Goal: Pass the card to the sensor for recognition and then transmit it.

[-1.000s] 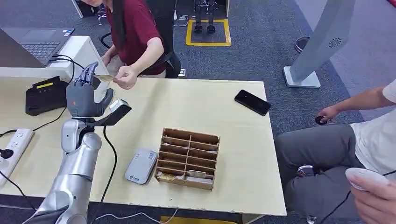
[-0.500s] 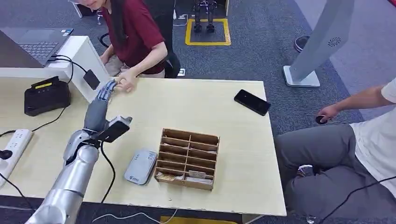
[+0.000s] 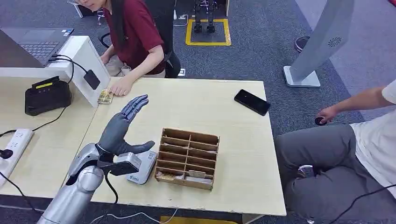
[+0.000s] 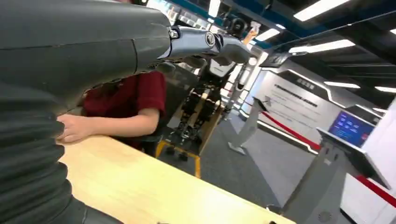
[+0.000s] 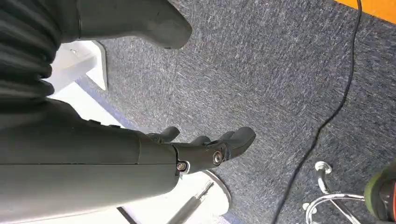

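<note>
The left hand (image 3: pixel 122 128) is hovering over the bench (image 3: pixel 210 100) with its fingers (image 3: pixel 135 103) spread and holding nothing. Beyond the fingertips, the card (image 3: pixel 105 96) is lying on the bench, touching a person's hand (image 3: pixel 122 86). Just behind the thumb, the grey sensor (image 3: pixel 142 166) is sitting beside the wooden card holder (image 3: pixel 188 158). The right hand (image 5: pixel 140 154) is hanging above the carpet, fingers loosely spread and holding nothing.

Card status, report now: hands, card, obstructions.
Left hand open, empty, above the table. Right hand hangs over carpet, holding nothing. Card lies on the table at the person's hand. Nothing blocking.
</note>
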You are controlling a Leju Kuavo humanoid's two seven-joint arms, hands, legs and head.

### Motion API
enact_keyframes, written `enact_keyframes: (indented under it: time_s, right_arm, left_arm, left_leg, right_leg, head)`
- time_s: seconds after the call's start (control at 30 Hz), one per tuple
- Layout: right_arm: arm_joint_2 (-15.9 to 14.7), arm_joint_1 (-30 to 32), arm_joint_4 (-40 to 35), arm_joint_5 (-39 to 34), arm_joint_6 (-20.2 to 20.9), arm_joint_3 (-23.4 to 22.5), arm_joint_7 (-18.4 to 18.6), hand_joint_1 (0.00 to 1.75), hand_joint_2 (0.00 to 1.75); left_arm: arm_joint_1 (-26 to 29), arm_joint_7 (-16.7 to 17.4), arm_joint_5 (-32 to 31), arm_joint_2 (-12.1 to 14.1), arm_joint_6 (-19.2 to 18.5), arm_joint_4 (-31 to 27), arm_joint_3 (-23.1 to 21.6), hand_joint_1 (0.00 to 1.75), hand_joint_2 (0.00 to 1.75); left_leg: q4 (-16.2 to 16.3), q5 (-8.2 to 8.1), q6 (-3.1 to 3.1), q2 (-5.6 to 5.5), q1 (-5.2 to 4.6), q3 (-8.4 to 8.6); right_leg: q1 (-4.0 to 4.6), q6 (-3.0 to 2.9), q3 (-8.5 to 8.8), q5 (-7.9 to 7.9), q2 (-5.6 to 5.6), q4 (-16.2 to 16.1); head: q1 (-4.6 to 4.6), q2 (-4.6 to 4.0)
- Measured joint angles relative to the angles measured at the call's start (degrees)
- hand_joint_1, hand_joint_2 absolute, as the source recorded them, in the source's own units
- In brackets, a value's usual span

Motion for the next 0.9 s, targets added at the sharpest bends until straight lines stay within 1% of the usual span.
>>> enact_keyframes:
  time_s: [0.13,0.3,0.43,0.57,0.7,0.9]
  right_arm:
    - [0.00,-0.02,0.00,0.02,0.00,-0.04,0.04,0.00,1.75]
    - [0.00,-0.02,-0.02,0.44,-0.02,-0.26,0.55,0.00,1.75]
    - [0.00,-0.03,-0.02,1.01,-0.07,-0.76,0.46,0.00,1.75]
    - [0.00,-0.04,-0.09,1.01,-0.42,-1.14,-0.11,0.00,1.75]
    - [0.00,-0.05,-0.15,1.07,-0.50,-1.38,-0.24,0.00,1.75]
    - [0.00,-0.07,-0.17,1.09,-0.63,-1.40,-0.24,0.00,1.75]
  left_arm:
    - [0.32,0.68,-1.05,0.22,0.04,-2.42,-1.86,0.00,1.75]
    - [0.83,2.54,-5.90,0.26,1.64,-3.06,-6.84,0.00,1.75]
    - [0.76,5.68,-13.44,0.46,6.05,-2.71,-10.75,0.00,1.75]
    - [0.49,7.34,-16.85,0.87,8.07,-0.65,-13.29,0.00,1.75]
    - [0.48,7.65,-17.86,1.31,9.16,1.93,-14.77,0.00,1.75]
    - [0.11,7.85,-17.99,1.51,10.10,4.55,-15.41,0.00,1.75]
  left_leg:
    - [0.00,-0.01,0.00,0.00,0.00,0.00]
    - [-0.01,-0.01,0.00,0.00,-0.01,-0.01]
    - [0.00,-0.02,0.00,0.00,-0.01,-0.01]
    - [0.00,-0.01,0.00,0.01,-0.01,0.00]
    - [-0.01,-0.01,0.00,0.01,0.00,0.01]
    - [-0.01,-0.01,0.00,0.01,0.00,0.00]
  right_leg:
    - [0.00,0.00,-0.01,-0.01,0.00,0.00]
    - [-0.01,0.01,-0.01,-0.02,0.00,0.00]
    - [-0.01,0.01,-0.01,-0.02,0.00,-0.01]
    - [-0.01,0.01,-0.01,-0.01,0.01,-0.01]
    - [0.00,0.01,-0.02,-0.01,0.02,0.00]
    - [0.00,0.01,-0.02,-0.02,0.01,0.00]
  head:
    - [0.00,0.00]
    - [0.02,0.00]
    - [0.02,0.00]
    - [0.00,0.00]
    - [0.00,0.00]
    - [0.00,0.00]
